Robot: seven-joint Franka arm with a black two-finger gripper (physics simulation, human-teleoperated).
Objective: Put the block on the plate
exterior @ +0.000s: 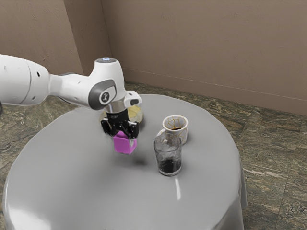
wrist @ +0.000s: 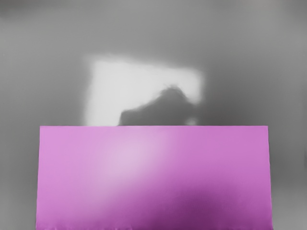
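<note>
Your gripper (exterior: 123, 136) is closed around the magenta block (exterior: 124, 144), one finger on each side, holding it above the grey table (exterior: 81, 179). In the exterior view, from the block, the partly hidden, yellow-patterned plate (exterior: 136, 114) lies toward one o'clock, the gold-veined mug (exterior: 182, 136) between two and three, the clear glass (exterior: 168, 155) between three and four. Your arm's round emblem (exterior: 105, 97) is too small to read.

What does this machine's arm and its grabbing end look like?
The arm is glossy white with smooth, rounded segments and small dark dots. Its elbow-like bend near the end carries a dark grey panel with a round white emblem; a dark cap tops it. Below a metallic-looking collar sits the angular black gripper, with two fingers.
</note>
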